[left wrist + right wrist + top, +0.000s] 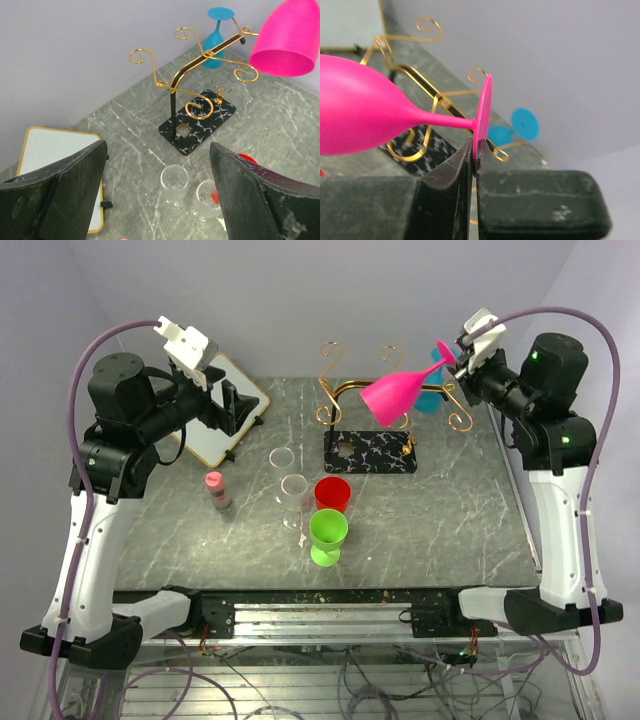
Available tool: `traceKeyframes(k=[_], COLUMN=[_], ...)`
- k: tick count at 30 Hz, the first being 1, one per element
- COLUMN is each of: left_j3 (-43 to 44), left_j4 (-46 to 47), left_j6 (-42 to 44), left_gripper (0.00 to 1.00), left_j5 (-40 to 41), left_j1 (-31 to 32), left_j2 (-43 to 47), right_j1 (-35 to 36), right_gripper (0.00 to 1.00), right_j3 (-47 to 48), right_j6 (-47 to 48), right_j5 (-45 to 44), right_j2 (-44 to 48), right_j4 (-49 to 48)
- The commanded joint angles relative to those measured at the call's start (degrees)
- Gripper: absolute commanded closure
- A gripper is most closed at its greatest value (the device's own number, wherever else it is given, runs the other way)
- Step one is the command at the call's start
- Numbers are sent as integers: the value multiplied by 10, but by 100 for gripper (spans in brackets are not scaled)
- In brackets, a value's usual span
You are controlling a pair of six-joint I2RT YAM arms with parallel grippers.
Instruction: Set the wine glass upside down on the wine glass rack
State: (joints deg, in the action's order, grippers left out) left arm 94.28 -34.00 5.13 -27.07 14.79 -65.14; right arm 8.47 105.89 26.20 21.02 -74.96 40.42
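Note:
The pink wine glass (392,395) hangs in the air, tilted with its bowl down and to the left, over the wine glass rack (345,390). The rack is gold wire on a black veined base (370,452). My right gripper (452,352) is shut on the edge of the glass's foot disc, as the right wrist view shows (476,150), with the bowl (360,117) out to the left. A blue glass (430,400) hangs upside down on the rack's back right arm. My left gripper (232,405) is open and empty, raised over the left side of the table.
A white gold-edged board (215,430) lies at the back left. Two clear glasses (283,458) (295,490), a red cup (332,494), a green wine glass (327,535) and a small pink-capped bottle (217,490) stand mid-table in front of the rack.

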Motion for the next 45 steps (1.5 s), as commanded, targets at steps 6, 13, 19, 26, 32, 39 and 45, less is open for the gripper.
traceKeyframes(k=[6, 13, 19, 26, 32, 39, 45], left_j3=[-4, -8, -12, -10, -12, -11, -10], left_j4=[-21, -20, -18, -18, -19, -18, -19], left_j6=[54, 59, 61, 61, 65, 65, 65], left_gripper=[6, 6, 6, 7, 7, 7, 7], left_j5=[40, 37, 38, 34, 33, 29, 26], left_j1=[0, -6, -9, -12, -12, -12, -12], left_j2=[18, 22, 21, 17, 16, 14, 12], right_j1=[-1, 16, 42, 63, 83, 103, 104], right_gripper=[100, 100, 100, 100, 100, 100, 100], right_j3=[-29, -99, -164, -198, -195, -205, -210], right_j6=[240, 279, 302, 309, 307, 297, 294], right_j5=[-137, -246, -342, -390, -391, -445, -486], right_j2=[43, 47, 37, 22, 11, -3, -15], right_j4=[157, 136, 84, 31, 20, -28, -53])
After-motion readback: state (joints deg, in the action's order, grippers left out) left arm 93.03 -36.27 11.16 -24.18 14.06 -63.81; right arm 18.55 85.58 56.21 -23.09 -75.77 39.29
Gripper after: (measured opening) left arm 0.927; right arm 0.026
